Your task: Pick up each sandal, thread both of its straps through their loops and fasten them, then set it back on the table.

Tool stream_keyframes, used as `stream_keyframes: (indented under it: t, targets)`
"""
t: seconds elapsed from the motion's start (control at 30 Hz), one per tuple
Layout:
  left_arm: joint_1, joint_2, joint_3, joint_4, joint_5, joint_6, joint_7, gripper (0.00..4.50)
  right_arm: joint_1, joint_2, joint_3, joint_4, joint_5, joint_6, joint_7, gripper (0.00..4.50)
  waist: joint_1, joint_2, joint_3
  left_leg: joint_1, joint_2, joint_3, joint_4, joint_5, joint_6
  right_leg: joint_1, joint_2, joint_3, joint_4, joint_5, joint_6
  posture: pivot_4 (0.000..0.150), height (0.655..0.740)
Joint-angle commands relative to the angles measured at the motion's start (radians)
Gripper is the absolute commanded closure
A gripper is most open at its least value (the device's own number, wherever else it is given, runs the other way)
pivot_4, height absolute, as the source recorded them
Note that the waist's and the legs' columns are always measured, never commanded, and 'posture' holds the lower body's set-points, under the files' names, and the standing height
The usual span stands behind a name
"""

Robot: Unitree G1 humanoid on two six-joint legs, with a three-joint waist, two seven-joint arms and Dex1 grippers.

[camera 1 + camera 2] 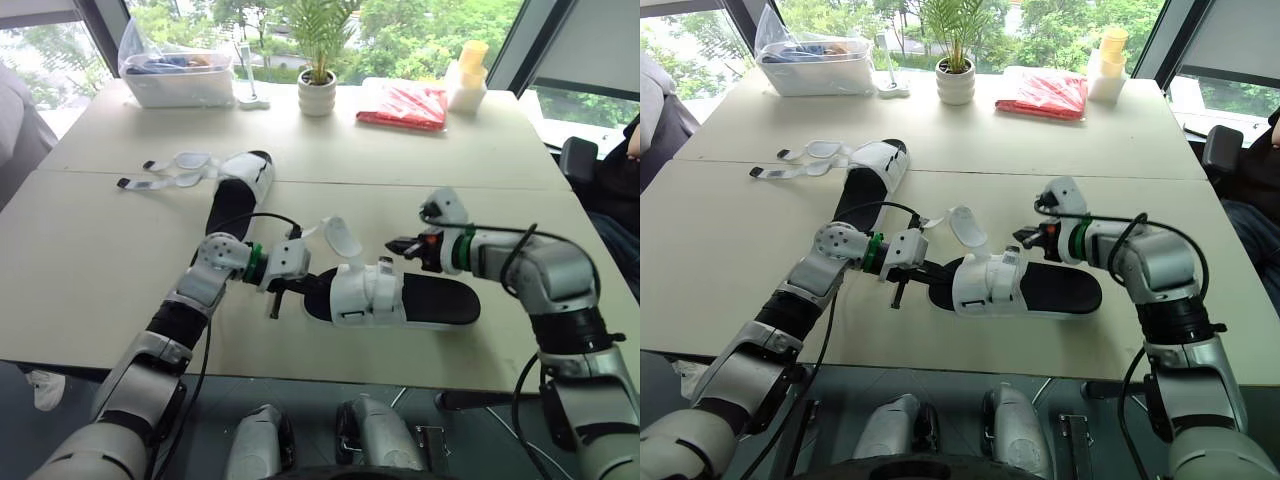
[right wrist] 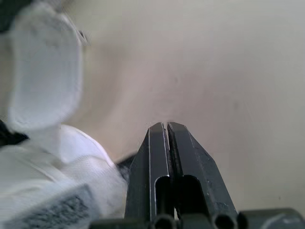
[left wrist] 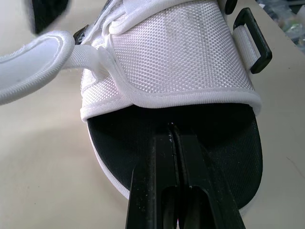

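The near sandal, black-soled with a white upper, lies on the table in front of me. One white strap stands up loose from it, and a black buckle shows at its side. My left gripper is shut, and its fingertips rest on the black insole at the toe, just under the upper's edge. Shut and holding nothing, my right gripper hovers just above the upper's far side, beside the loose strap. The second sandal lies farther back left, its straps splayed out unfastened.
Along the table's far edge stand a clear plastic box, a potted plant, a red packet and stacked yellow cups. A chair and a person's sleeve show at the right edge.
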Motion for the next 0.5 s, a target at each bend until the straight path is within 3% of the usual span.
stream_keyframes:
  t: [0.03, 0.17, 0.3, 0.5]
  targets:
    - [0.029, 0.014, -0.028, 0.016, 0.035, 0.024, 0.001, 4.5, -0.096, 0.015, -0.043, 0.048, 0.1, 0.104, 0.088, 3.93, 0.0, 0.0, 0.0, 0.0, 0.0, 0.0, 0.0, 0.0, 0.0, 0.0, 0.0, 0.0, 0.0, 0.0, 0.0, 0.15, 0.7278]
    - [0.029, 0.011, -0.028, 0.014, 0.035, 0.026, 0.008, 4.5, -0.153, 0.027, 0.007, 0.149, 0.094, 0.099, 0.174, 2.17, 0.003, 0.0, 0.0, 0.0, 0.0, 0.0, 0.0, 0.0, 0.0, 0.0, 0.0, 0.0, 0.0, 0.0, 0.0, 0.15, 0.7278]
    - [0.036, 0.014, -0.026, -0.001, 0.032, 0.035, 0.013, 4.5, -0.239, 0.066, 0.111, 0.332, -0.006, -0.033, 0.251, 0.15, 0.0, 0.0, 0.0, 0.0, 0.0, 0.001, 0.0, 0.0, 0.0, 0.0, 0.0, 0.0, 0.0, 0.0, 0.0, 0.15, 0.7278]
    - [0.05, 0.024, -0.024, -0.033, 0.028, 0.053, 0.022, 4.5, -0.383, 0.164, 0.198, 0.631, -0.111, -0.165, 0.401, 0.06, -0.002, 0.0, 0.0, 0.0, 0.0, 0.002, 0.0, 0.0, 0.0, -0.001, 0.0, 0.0, 0.001, 0.0, 0.0, 0.15, 0.7278]
